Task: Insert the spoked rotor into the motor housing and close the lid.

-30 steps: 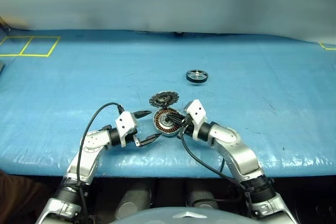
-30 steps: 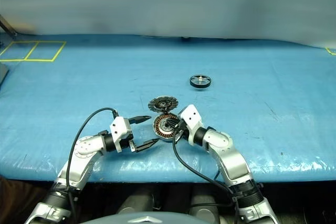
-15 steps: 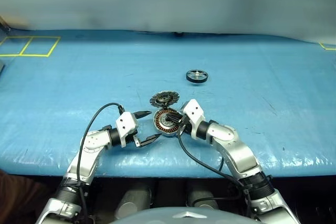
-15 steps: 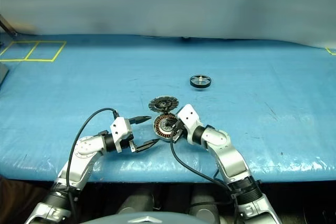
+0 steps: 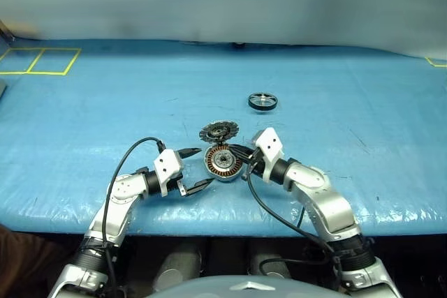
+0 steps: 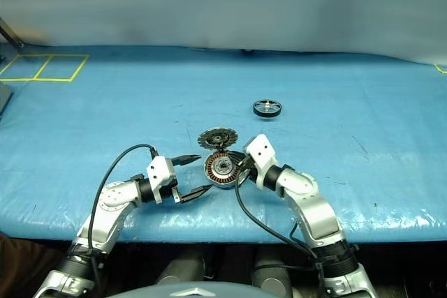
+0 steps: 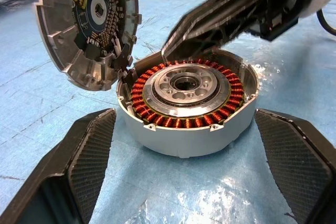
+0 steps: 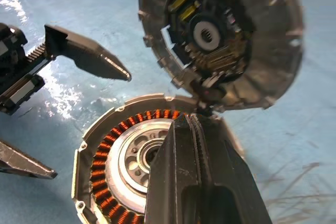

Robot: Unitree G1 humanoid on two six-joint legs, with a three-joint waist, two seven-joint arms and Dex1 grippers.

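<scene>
Motor housing [image 5: 223, 162]: your landmark; it lies flat on the blue surface [image 5: 363, 95], copper windings showing, a silver metal hub in its middle.
Lid [image 5: 218, 130]: you see it just behind the housing, tipped up on edge, inner face toward the housing, its lower edge at the housing's rim.
Spoked rotor [image 5: 262, 101]: it lies well beyond the housing, to its right.
Left pincer [image 5: 198, 168]: your fingers stand wide apart just left of the housing, holding nothing.
Right pincer [image 5: 235, 151]: fingers pressed together, empty, tips over the housing's right rim.
</scene>
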